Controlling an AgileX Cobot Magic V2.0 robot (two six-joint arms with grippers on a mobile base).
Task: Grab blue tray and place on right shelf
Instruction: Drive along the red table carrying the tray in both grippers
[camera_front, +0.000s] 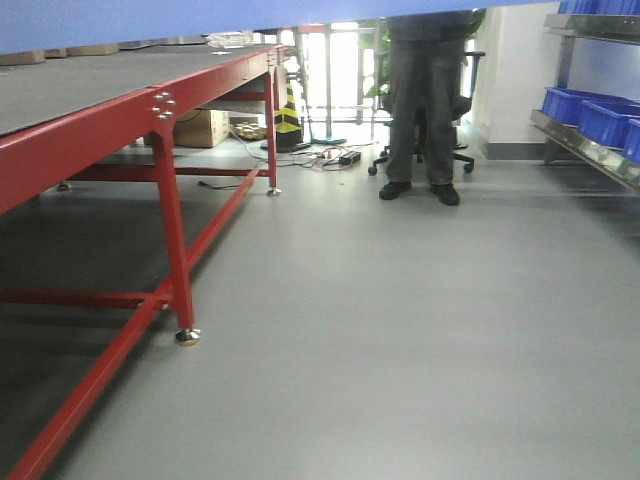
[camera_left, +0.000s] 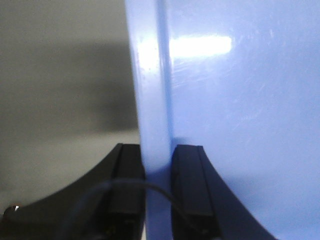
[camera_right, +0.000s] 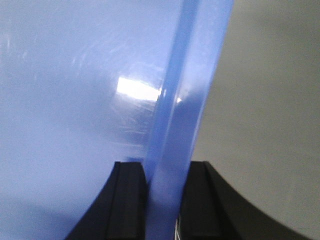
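Note:
The blue tray (camera_front: 150, 20) is held up in the air and shows as a light-blue band along the top of the front view. My left gripper (camera_left: 158, 155) is shut on the tray's left rim (camera_left: 152, 100), one black finger on each side. On the opposite rim (camera_right: 180, 110) my right gripper (camera_right: 167, 170) is shut the same way, with the tray's glossy floor (camera_right: 65, 100) filling the left of that view. The right shelf (camera_front: 590, 145), a steel rack level, stands at the far right edge of the front view. Neither gripper shows in the front view.
A red-framed table (camera_front: 120, 110) with a dark top runs along the left, its legs (camera_front: 175, 250) reaching into the grey floor. A person (camera_front: 420, 100) stands ahead by an office chair. Dark-blue bins (camera_front: 590, 115) sit on the rack. Cables and a striped cone (camera_front: 288, 115) lie beyond the table.

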